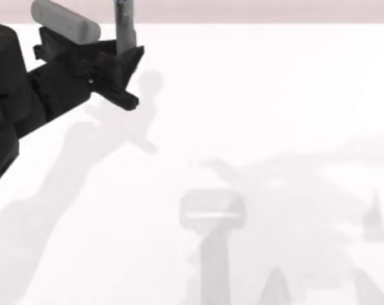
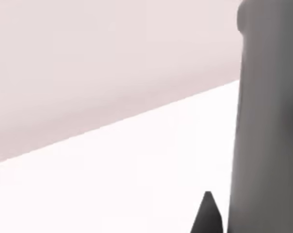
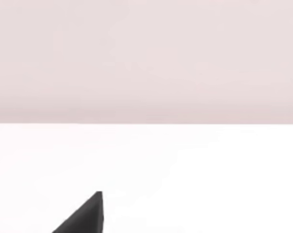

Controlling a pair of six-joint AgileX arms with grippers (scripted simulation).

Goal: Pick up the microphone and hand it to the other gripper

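Note:
The microphone stands upright at the far left of the table, its grey handle rising out of the top view's upper edge, so the head is out of view. My left gripper is shut on the lower handle, one black finger on each side. In the left wrist view the handle fills the side of the frame right beside one black fingertip. My right arm is outside the top view. Its wrist view shows a single black fingertip with bare table next to it and nothing held.
The left arm's pale grey capsule and big black drum sit at the far left. Soft arm shadows lie over the white table. A pinkish wall runs behind the table's far edge.

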